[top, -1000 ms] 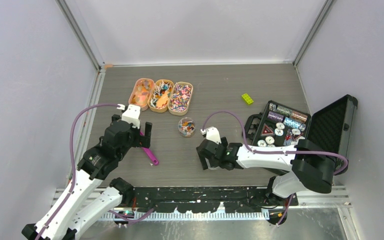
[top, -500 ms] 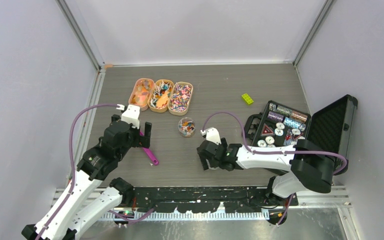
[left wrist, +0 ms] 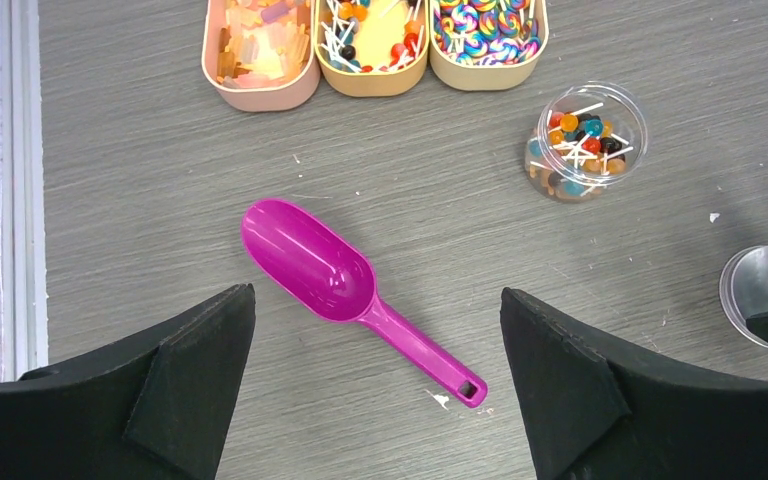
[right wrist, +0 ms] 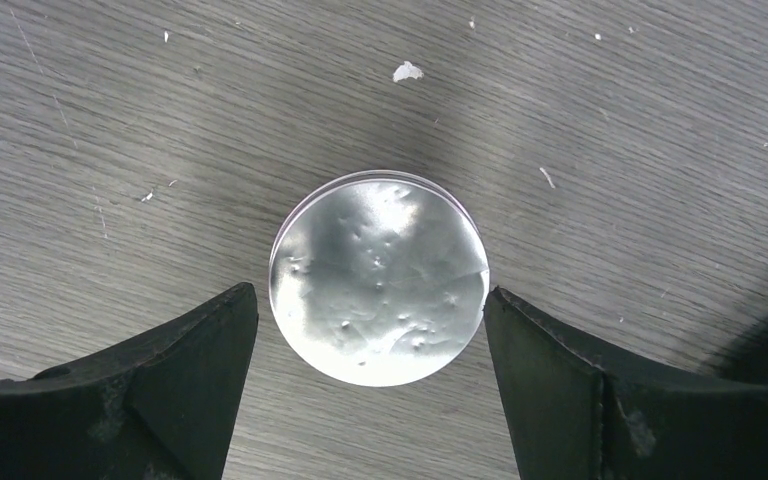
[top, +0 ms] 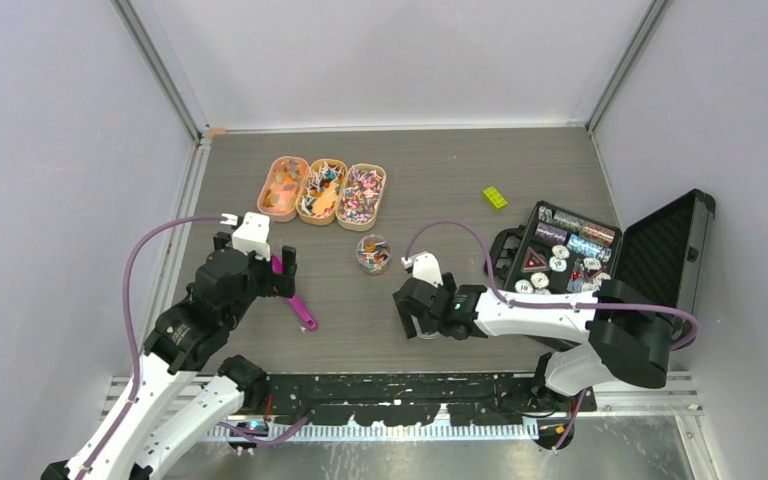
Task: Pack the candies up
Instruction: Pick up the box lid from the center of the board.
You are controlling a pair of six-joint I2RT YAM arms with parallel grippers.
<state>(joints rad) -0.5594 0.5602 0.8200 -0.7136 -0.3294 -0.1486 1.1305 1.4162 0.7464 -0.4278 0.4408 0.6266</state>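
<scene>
**Near the worktop's (top: 440, 170) front edge, both grippers stand open**

The right gripper (right wrist: 370, 292) is spread wide, its jaws either side of a silver round lid (right wrist: 378, 278) lying flat. It appears lined up to take the lid, but has no grip on it yet. The left gripper (left wrist: 376, 291), equally wide, hovers above the magenta scoop (left wrist: 330, 272). The scoop lies free with its handle toward the front edge and is probably the tool for the next portion.

The candies (left wrist: 488, 25) sit in three trays (left wrist: 260, 98) toward the far left corner, with some in an open jar (left wrist: 585, 140) mid-worktop. Nothing blocks either reach. A yellow-green brick (top: 494, 197) and the open black case (top: 660, 250) at the right edge stand well apart.
</scene>
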